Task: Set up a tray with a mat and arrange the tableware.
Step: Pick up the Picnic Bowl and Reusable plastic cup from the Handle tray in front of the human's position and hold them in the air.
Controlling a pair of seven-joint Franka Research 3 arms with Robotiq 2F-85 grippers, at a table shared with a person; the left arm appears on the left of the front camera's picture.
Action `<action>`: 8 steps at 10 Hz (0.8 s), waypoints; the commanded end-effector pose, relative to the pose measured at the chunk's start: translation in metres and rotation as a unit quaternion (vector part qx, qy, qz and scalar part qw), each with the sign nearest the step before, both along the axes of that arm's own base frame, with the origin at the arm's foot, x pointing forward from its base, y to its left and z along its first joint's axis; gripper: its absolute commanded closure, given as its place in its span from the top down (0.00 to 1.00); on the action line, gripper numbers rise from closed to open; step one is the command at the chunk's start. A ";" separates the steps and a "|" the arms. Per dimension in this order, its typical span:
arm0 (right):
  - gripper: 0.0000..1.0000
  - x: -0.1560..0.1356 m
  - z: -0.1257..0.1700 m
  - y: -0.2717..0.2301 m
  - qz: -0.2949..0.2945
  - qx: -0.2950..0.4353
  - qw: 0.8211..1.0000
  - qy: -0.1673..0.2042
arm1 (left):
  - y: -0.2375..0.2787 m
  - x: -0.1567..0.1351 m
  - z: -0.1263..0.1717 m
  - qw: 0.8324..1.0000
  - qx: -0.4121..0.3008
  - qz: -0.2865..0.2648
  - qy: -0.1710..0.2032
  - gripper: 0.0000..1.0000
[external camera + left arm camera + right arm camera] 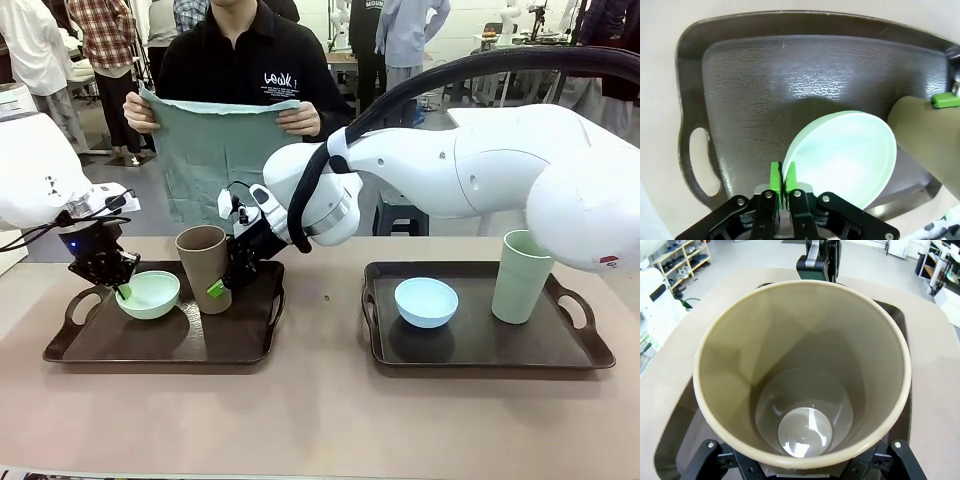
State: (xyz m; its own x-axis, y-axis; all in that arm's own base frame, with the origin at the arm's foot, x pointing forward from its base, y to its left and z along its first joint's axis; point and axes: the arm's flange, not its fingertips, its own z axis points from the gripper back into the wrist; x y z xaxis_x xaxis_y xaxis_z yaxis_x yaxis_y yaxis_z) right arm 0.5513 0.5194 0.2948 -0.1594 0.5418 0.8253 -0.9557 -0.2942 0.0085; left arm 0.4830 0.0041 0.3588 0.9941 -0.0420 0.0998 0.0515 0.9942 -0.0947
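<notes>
Pinching the rim of the pale green bowl (150, 293), the left gripper (122, 290) has its jaws closed tight on that thin edge, and the bowl sits slightly tilted on the left part of the left tray (160, 345). The right gripper (218, 282) reaches across from the right and clasps the tan-brown cup (205, 268), which is just beside the bowl, near the middle of the same tray. Whether the cup's base rests on the tray I cannot tell. On the far side a person holds a green mat (210, 150) spread between both hands, and the right tray (480, 350) carries the light blue bowl (426, 301) and the pale green cup (521, 277). The weak point is likely the bowl: a pinch on one spot of a smooth rim lets it swing or slip out if the arm moves sharply. Bowl and cup sit so close that lifting one carelessly could knock the other, and the two arms work within one small space, so a crossing path might bring them together. The mat could also snag a gripper if it is laid while either hangs low over the tray.
</notes>
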 end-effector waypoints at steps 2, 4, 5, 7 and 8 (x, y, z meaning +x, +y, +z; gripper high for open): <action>0.00 0.001 0.013 -0.003 -0.008 0.028 1.000 0.005 | 0.001 -0.027 0.042 1.000 0.004 -0.026 0.002 0.00; 0.00 -0.019 0.062 -0.020 -0.052 0.044 0.997 -0.022 | 0.003 -0.051 0.103 0.999 0.011 -0.027 -0.020 0.00; 0.00 -0.037 0.095 -0.025 -0.064 0.039 0.995 -0.058 | 0.006 -0.063 0.141 0.999 0.007 -0.027 -0.043 0.00; 0.00 -0.068 0.142 -0.022 -0.071 0.025 0.992 -0.106 | 0.014 -0.082 0.197 0.996 0.007 -0.027 -0.084 0.00; 0.00 -0.080 0.163 -0.019 -0.074 0.021 0.989 -0.125 | 0.015 -0.088 0.216 0.995 0.009 -0.023 -0.098 0.00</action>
State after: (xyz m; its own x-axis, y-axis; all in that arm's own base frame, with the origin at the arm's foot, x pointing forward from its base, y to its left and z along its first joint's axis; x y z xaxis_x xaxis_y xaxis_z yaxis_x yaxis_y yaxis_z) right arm 0.4937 0.5122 0.4530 -0.2808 0.5154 0.8097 -0.9596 -0.1677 -0.2260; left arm 0.3931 0.0139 0.5716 0.9558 -0.0860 0.2810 0.1117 0.9908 -0.0764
